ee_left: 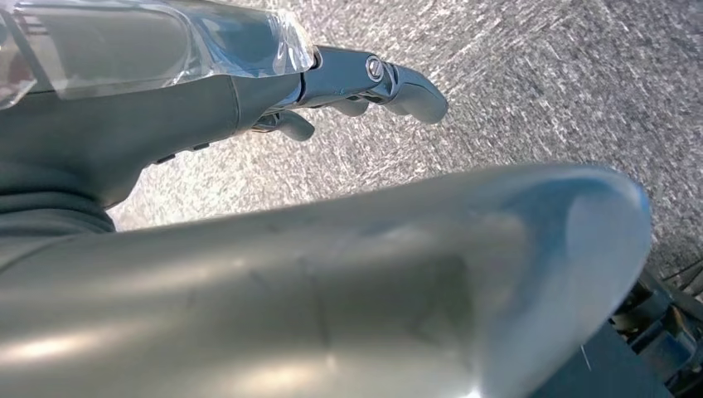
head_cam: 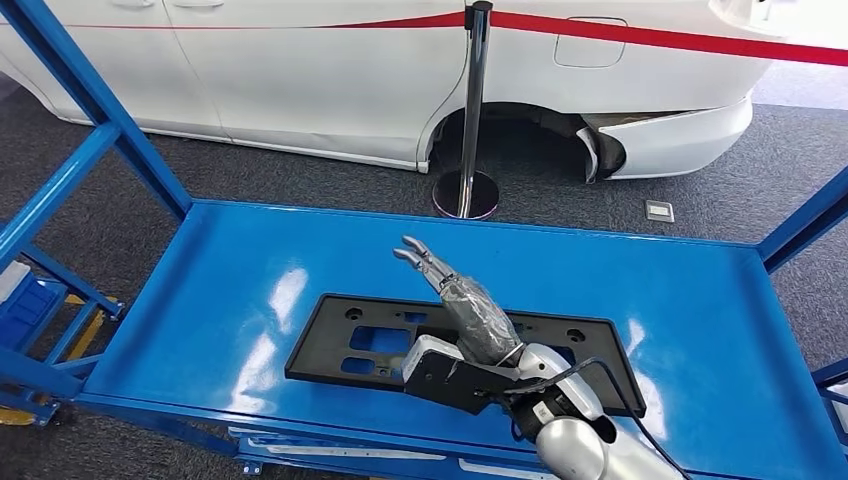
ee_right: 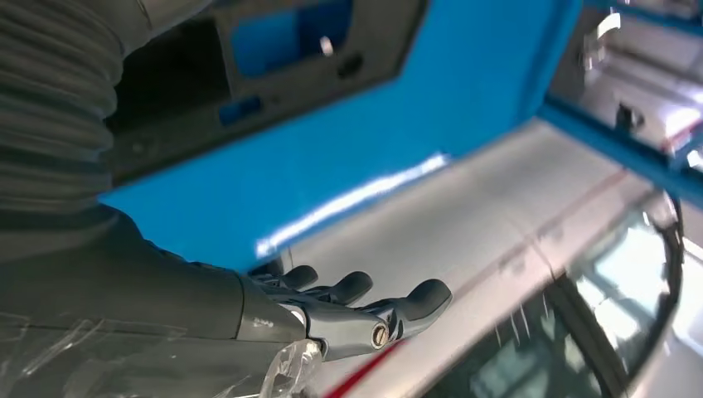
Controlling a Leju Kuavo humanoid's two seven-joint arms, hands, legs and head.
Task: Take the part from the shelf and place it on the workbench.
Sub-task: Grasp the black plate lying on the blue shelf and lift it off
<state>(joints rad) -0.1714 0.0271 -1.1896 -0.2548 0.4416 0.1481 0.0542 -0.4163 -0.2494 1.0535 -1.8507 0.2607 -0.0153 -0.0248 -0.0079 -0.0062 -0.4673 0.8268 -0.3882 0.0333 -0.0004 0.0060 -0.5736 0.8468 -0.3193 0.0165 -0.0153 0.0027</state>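
Fingers (head_cam: 415,255) spread, empty, above part (head_cam: 340,345)

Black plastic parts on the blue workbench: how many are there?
1. A flat black part lies near the front edge of the blue workbench, partly beneath the right hand, which hovers open over it. Nothing else seems hidden.

From the head we are looking forward and down over the glossy blue metal workbench (head_cam: 700,330). Our right wrist camera is looking close along its hand, sharing that bench (ee_right: 464,108); the left is facing grey carpet (ee_left: 539,75).
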